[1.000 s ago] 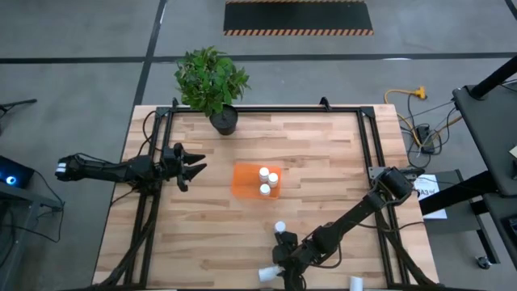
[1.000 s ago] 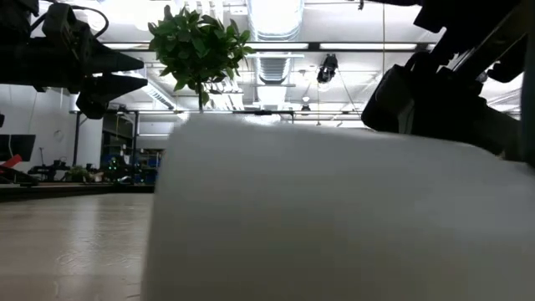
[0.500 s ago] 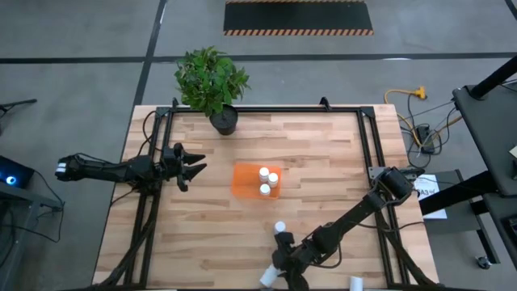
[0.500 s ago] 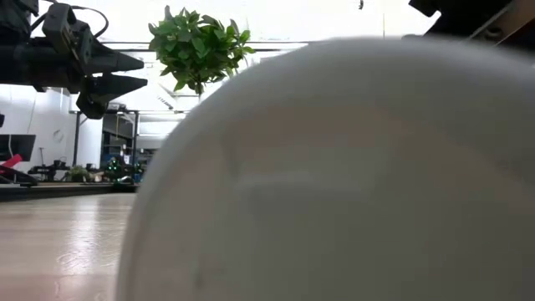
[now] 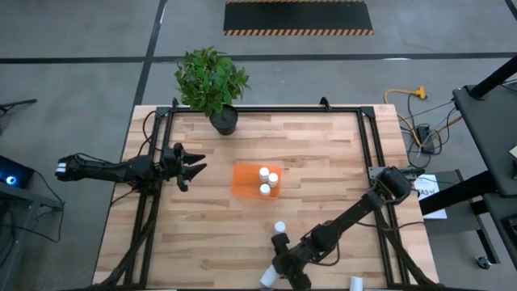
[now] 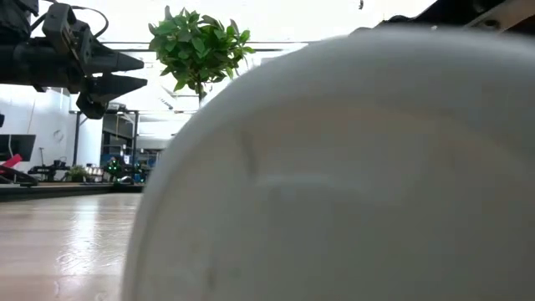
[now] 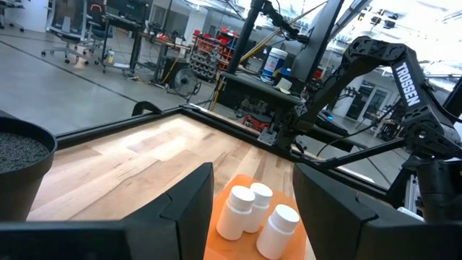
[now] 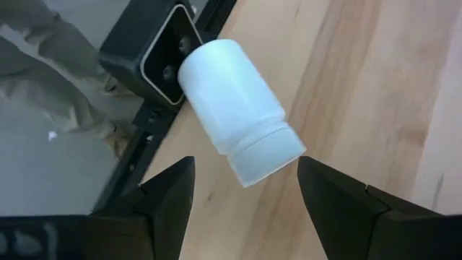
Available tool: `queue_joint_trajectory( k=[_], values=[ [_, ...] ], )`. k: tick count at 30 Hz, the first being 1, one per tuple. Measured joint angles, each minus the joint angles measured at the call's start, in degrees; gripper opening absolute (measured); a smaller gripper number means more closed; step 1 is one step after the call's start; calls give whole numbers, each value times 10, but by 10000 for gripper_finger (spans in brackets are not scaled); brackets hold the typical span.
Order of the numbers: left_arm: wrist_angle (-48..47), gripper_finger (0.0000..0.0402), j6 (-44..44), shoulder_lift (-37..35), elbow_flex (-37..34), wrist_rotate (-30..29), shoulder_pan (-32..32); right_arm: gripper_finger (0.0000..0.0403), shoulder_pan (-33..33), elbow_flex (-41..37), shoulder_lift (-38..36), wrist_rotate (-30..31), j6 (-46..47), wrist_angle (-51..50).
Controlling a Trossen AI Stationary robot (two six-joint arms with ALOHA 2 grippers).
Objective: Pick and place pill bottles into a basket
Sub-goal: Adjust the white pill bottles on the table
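This is a robotics workshop or lab in an industrial hall. A butcher-block worktable (image 5: pixel 323 162) in a black metal frame stands on a bare concrete floor (image 5: pixel 81 32) with a hazard-striped mat (image 5: pixel 297 18) and a yellow power cable (image 5: pixel 404 95). Beyond the table, the left wrist view shows tool racks (image 7: pixel 209 56), rolling chairs (image 7: pixel 72 47) and another Trossen arm (image 7: pixel 404 87); bright ceiling lights (image 6: pixel 276 17) hang overhead.

— How is the light over the table (image 5: pixel 323 162)?
— Even and soft from overhead; shadows stay faint beside the plant (image 5: pixel 212 79).
— And at table height?
— A white bottle (image 6: pixel 334 184) fills the lens, wholly out of focus, while ceiling lights (image 6: pixel 276 17) blow out to white glare behind.
— The wrist cameras?
— Sharp nearby, with bright haze in the far hall.
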Motion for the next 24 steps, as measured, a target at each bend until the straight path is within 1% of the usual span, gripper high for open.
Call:
queue_joint_trajectory(
  k=[7,15,24],
  values=[
    [0,173,0,0,0,0,0,235,-20,0,0,-1,-38,1],
    [0,173,0,0,0,0,0,235,-27,0,-1,-36,-100,8],
    [0,173,0,0,0,0,0,235,-29,0,-1,-39,-112,9]
  ],
)
